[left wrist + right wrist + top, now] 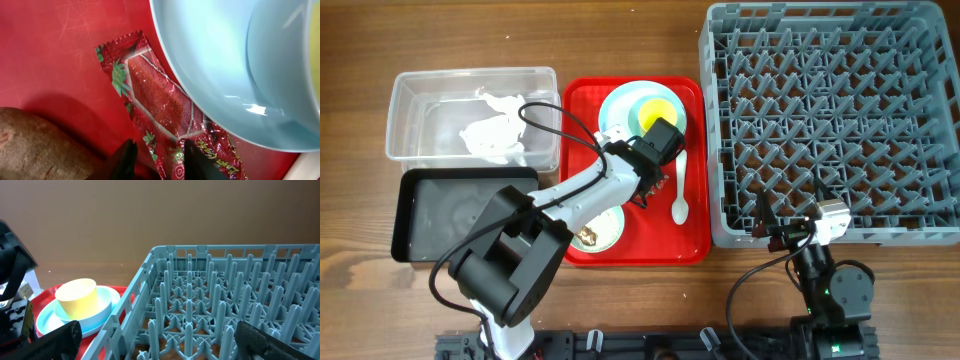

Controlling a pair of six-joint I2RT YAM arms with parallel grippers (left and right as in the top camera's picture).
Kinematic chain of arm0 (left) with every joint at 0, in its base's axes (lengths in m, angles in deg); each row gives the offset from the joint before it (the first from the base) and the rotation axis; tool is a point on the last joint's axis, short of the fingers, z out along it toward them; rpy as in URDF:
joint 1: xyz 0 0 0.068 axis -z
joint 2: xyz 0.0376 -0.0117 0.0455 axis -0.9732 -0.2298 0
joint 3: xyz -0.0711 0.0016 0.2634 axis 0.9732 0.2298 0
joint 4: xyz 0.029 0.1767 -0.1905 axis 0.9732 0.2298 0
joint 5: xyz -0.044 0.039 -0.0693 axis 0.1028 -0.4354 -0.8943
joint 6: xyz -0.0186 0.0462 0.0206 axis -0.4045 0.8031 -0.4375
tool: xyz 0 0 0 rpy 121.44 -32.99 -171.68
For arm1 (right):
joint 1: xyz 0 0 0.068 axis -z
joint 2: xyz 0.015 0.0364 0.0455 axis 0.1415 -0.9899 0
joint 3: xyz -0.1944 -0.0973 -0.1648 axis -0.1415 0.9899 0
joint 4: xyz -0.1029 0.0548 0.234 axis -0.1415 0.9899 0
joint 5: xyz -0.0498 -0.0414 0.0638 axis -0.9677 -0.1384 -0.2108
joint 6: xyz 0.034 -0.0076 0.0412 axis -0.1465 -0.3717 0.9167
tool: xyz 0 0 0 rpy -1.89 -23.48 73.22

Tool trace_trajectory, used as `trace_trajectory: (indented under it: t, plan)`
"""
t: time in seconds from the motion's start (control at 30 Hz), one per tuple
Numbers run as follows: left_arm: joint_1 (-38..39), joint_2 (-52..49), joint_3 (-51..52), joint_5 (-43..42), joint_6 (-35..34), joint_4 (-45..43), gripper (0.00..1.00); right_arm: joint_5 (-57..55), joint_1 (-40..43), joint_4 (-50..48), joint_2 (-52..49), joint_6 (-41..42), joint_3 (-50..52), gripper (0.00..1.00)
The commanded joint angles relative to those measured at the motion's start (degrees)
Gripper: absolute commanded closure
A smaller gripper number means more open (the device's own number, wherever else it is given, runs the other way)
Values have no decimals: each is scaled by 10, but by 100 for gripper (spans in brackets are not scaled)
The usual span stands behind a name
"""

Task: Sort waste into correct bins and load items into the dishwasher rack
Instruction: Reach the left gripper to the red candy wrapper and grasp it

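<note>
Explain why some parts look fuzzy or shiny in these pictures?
Left wrist view: very close, so the tool's fingers blur at the bottom edge, while the red wrapper is crisp and the blue plate carries a white glare spot. Right wrist view: the rack is sharp, the near fingers dark and fuzzy. Overhead view: even light, faint sheen on the clear tub.
</note>
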Motion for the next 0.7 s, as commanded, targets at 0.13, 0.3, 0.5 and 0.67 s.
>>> trace_trajectory:
  t: [0.13,0.3,0.5,0.67]
  plan:
    - [-5,-16,2,18,-6,-4,70,-5,2,-3,4,-4,1,0]
    - [-5,-30,2,18,-6,-13,73,-5,2,-3,4,-4,1,0]
    - [-5,-28,2,18,-6,-15,80,-5,2,-3,4,-4,1,0]
    - [-5,-13,2,33,-5,-15,94,-5,2,-3,4,-4,1,0]
